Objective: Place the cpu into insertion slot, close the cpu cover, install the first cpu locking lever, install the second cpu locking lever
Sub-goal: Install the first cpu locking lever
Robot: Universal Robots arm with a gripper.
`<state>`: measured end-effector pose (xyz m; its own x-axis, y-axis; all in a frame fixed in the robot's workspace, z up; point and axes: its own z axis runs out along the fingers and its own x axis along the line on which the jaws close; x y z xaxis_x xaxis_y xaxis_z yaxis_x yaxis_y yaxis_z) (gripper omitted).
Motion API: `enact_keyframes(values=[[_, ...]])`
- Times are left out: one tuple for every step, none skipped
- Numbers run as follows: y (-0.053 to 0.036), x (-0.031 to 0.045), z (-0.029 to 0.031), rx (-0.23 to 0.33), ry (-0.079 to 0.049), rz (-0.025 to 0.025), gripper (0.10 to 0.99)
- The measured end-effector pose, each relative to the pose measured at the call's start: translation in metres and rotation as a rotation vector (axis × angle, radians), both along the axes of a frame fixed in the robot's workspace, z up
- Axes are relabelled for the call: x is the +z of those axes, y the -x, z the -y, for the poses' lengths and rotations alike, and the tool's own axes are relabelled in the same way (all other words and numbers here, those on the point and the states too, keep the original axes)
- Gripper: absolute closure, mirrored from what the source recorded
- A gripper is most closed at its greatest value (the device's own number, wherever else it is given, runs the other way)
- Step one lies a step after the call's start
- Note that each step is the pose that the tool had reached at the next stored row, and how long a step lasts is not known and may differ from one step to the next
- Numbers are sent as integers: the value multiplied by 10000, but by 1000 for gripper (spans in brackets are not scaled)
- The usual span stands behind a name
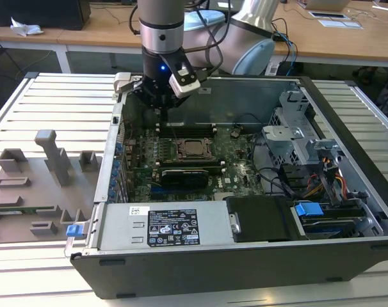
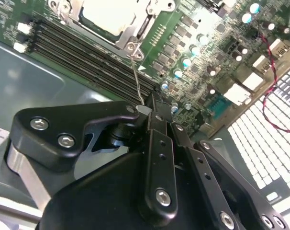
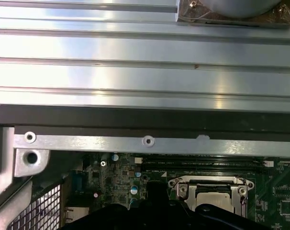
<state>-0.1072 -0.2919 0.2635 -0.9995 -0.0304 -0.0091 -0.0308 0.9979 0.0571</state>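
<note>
Cpu (image 1: 195, 148) sits lower right of my gripper (image 1: 161, 105) in the exterior view; gripper shut beside thin locking lever (image 2: 137, 76).

- Computer case (image 1: 245, 275) sits on the desk (image 1: 53, 96), centre of the exterior view, with the fixture tray (image 1: 27, 192) at the frame's left.
- Insertion slot (image 1: 209, 148) lies mid-board inside the case, cpu (image 2: 104, 17) seated in it.
- Locking lever (image 2: 137, 76) runs from the slot's corner to the fingertips.
</note>
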Motion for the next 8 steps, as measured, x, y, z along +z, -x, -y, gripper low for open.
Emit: enact_keyframes(values=[[-16,0,0,1,1,0,976],[-33,0,0,1,2,0,976],[-47,-1,0,1,3,0,976],[-61,-1,0,2,4,0,976],[-74,-1,0,1,5,1,976],[-87,-1,0,1,6,0,976],[-99,-2,0,0,7,0,976],[-120,-2,0,0,9,0,976]])
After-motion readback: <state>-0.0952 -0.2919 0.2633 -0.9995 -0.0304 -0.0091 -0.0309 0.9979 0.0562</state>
